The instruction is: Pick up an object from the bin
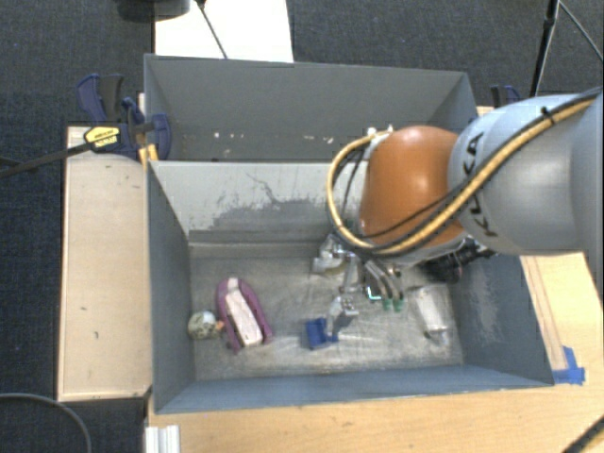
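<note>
Position: gripper [342, 317] sits low, just right of small blue block [319, 334].
Grip: open or closed cannot be told.
Risk: closing off-centre may shove the block leftward.

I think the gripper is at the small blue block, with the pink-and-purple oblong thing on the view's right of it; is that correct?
No: the camera view shows the pink-and-purple oblong thing on the view's left of the gripper, which is at the small blue block.

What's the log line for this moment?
gripper: low in bin | nearest: small blue piece, beside it | grasp: cannot tell | others: pink-purple item left, white piece right
</note>
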`<state>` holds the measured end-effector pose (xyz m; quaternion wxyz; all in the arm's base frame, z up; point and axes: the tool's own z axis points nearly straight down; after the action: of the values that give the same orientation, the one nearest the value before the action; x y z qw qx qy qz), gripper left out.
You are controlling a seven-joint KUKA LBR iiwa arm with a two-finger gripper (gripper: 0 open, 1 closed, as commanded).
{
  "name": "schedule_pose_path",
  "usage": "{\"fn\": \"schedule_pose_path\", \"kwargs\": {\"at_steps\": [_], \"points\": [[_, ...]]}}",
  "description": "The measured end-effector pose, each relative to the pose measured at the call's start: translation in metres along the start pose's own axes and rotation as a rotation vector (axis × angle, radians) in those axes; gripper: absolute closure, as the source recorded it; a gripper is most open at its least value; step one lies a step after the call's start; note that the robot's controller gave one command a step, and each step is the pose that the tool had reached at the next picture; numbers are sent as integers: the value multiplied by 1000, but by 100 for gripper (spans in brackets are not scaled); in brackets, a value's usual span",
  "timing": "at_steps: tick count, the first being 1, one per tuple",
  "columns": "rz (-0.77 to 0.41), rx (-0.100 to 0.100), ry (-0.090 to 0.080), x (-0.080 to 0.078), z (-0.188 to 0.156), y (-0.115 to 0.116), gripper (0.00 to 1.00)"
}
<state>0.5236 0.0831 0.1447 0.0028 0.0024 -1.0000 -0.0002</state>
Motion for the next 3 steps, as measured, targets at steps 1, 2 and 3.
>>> {"fn": "schedule_pose_path", "kwargs": {"at_steps": [1,2,3], "points": [[201,1,-3,16,54,-55,0],[327,-3,-5,41,68,19,0],[333,-2,-11,39,67,16,100]]}}
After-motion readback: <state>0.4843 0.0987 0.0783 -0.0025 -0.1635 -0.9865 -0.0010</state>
